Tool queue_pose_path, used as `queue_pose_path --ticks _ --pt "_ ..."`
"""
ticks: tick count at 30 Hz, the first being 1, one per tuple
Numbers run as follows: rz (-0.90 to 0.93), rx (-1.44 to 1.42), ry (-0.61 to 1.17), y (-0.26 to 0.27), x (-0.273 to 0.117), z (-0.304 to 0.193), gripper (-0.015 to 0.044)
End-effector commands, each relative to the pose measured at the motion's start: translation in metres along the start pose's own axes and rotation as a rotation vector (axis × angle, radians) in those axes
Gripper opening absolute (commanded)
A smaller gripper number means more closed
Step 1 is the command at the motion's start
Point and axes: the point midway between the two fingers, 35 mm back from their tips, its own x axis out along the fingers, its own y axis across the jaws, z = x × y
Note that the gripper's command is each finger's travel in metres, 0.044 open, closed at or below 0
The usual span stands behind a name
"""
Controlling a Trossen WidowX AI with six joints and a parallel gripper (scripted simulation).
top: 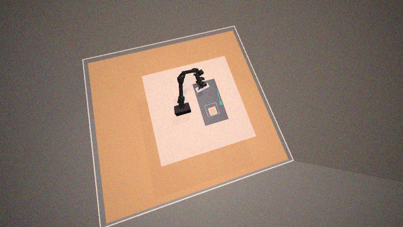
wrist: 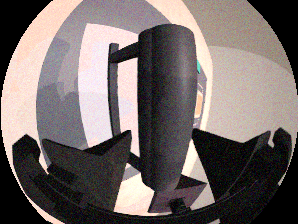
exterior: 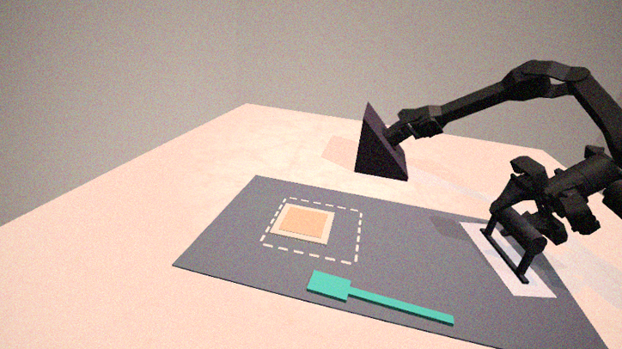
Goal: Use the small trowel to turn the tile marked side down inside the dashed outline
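Observation:
The trowel has a white blade (top: pixel 199 90) (exterior: pixel 537 288) (wrist: pixel 95 65) and a dark round handle (exterior: pixel 522 232) (wrist: pixel 167 100) on a dark bracket. Its blade appears to lie flat on the grey mat (top: pixel 205 98) (exterior: pixel 401 254), at the end away from the tile. My gripper (top: pixel 201 84) (exterior: pixel 524 220) (wrist: pixel 162 131) is open, with its fingers on either side of the handle. The tile (top: pixel 212 110) (exterior: pixel 305 222) (wrist: pixel 199 105) lies flat, an orange square showing on its cream upper face. It is inside the dashed outline (exterior: pixel 314 255), toward its left in the exterior view.
A flat teal tool (top: pixel 220 102) (exterior: pixel 329 285) with a wide head and long thin handle lies along the mat's long edge, beside the outline. The arm's dark base (top: pixel 182 109) (exterior: pixel 373 156) stands on the pale table top (top: pixel 180 146) (exterior: pixel 121 285) beside the mat.

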Motion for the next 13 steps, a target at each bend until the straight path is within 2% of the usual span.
queue_pose_path --ticks 1,13 --pt "0.0 0.006 -0.01 0.0 -0.015 0.003 0.03" --pt "0.003 0.002 -0.008 -0.003 -0.052 -0.001 0.03"
